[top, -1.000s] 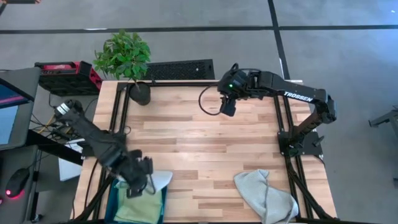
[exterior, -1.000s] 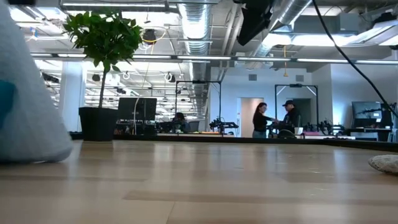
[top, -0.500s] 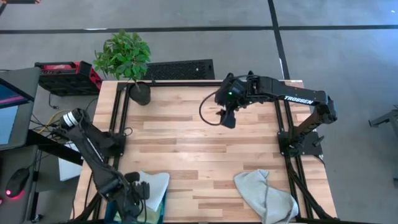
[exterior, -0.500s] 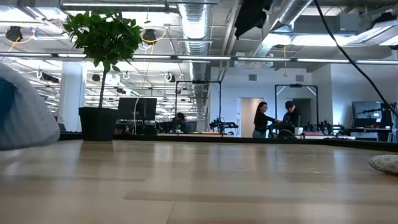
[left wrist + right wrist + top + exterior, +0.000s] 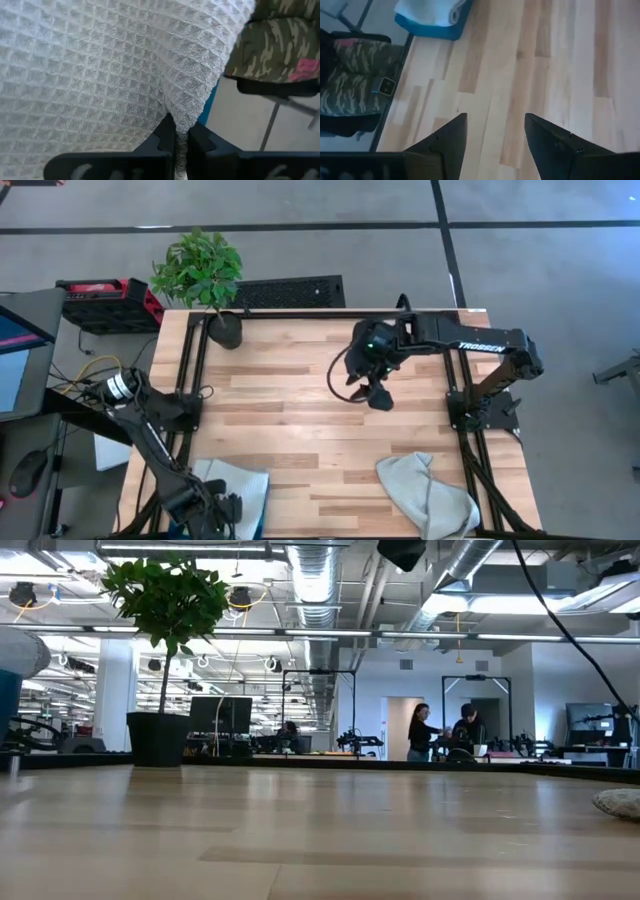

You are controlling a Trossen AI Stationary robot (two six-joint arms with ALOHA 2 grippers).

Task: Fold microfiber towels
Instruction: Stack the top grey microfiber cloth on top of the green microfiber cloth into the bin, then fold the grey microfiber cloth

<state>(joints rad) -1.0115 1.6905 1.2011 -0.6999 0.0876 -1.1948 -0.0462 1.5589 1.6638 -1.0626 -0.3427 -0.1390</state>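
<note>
Now the left gripper (image 5: 175,142) has its jaws pinched tight on a fold of a pale grey towel (image 5: 100,70), the waffle cloth squeezed thin between the two dark fingers. Over the last second it has dropped back from above the teal bin (image 5: 258,515) to the near left corner of the table (image 5: 300,410), and the cloth has gone down with it, so it now lies draped across the bin instead of hanging up in a peak. I judge that this towel is being pulled out or laid down, and no fold has yet been made.

Meanwhile the right gripper (image 5: 378,397) holds nothing; its jaws stand wide apart over bare wood. It has swung from near the far edge toward the middle of the table, likely coming to help.

Another grey towel (image 5: 425,495) lies crumpled at the near right corner, untouched and well apart from both grippers.
</note>
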